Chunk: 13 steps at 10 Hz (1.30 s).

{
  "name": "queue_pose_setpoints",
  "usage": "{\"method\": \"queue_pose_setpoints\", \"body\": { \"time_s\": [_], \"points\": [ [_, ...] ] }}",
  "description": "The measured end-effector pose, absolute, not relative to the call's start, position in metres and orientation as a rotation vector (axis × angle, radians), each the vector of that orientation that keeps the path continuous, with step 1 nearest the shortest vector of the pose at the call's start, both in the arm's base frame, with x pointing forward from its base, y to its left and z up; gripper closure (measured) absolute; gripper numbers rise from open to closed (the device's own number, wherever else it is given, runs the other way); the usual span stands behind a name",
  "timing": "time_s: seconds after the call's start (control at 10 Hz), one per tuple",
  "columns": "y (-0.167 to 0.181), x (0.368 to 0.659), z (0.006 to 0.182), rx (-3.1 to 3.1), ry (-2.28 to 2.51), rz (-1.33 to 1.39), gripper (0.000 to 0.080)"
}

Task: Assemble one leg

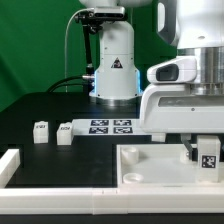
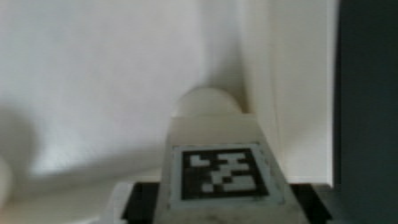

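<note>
I see the arm coming down from the upper part of the exterior view's right, its white wrist housing held level and the gripper (image 1: pixel 203 152) pointing straight down at about 4 o'clock in that frame. The fingers are clenched on the leg (image 1: pixel 208 157), a small white block whose square black-and-white marker tag faces the camera. The leg hangs over the large white panel (image 1: pixel 150 165), at that panel's near corner on the exterior view's right; I cannot tell whether it touches the panel.

In the wrist view the leg (image 2: pixel 221 150) fills the lower middle, rising to a rounded end, tag soft and slightly tilted, with pale panel surface behind it and a dark band along one side.

Two more legs (image 1: pixel 41 132) (image 1: pixel 64 132) stand side by side on the black table (image 1: pixel 40 105) at 9 o'clock, well apart from the gripper. The marker board (image 1: pixel 111 126) lies between them and the arm's base (image 1: pixel 113 65).

Readable marks: a black warning triangle on the base; the tags carry patterns only, no text.
</note>
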<state>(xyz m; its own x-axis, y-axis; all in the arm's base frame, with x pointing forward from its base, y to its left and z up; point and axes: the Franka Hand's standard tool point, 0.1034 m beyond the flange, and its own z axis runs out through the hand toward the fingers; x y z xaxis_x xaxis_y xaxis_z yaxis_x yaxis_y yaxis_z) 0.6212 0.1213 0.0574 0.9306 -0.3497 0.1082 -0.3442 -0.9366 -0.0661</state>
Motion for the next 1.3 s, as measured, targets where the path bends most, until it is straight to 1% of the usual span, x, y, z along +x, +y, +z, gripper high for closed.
{"method": "queue_pose_setpoints", "body": {
  "time_s": [0.5,0.7,0.8,0.9,1.0,1.1,1.3],
  "points": [
    [0.085,0.616,0.056,-2.863,1.302,-0.150,0.0508],
    [0.078,0.615,0.056,-2.856,1.360,-0.153,0.0508],
    [0.079,0.615,0.056,-2.855,1.359,-0.152,0.0429],
    [0.079,0.615,0.056,-2.855,1.359,-0.152,0.0429],
    [0.079,0.615,0.056,-2.855,1.359,-0.152,0.0230],
    [0.079,0.615,0.055,-2.855,1.359,-0.152,0.0169],
    [0.079,0.615,0.055,-2.855,1.359,-0.151,0.0155]
  ]
}}
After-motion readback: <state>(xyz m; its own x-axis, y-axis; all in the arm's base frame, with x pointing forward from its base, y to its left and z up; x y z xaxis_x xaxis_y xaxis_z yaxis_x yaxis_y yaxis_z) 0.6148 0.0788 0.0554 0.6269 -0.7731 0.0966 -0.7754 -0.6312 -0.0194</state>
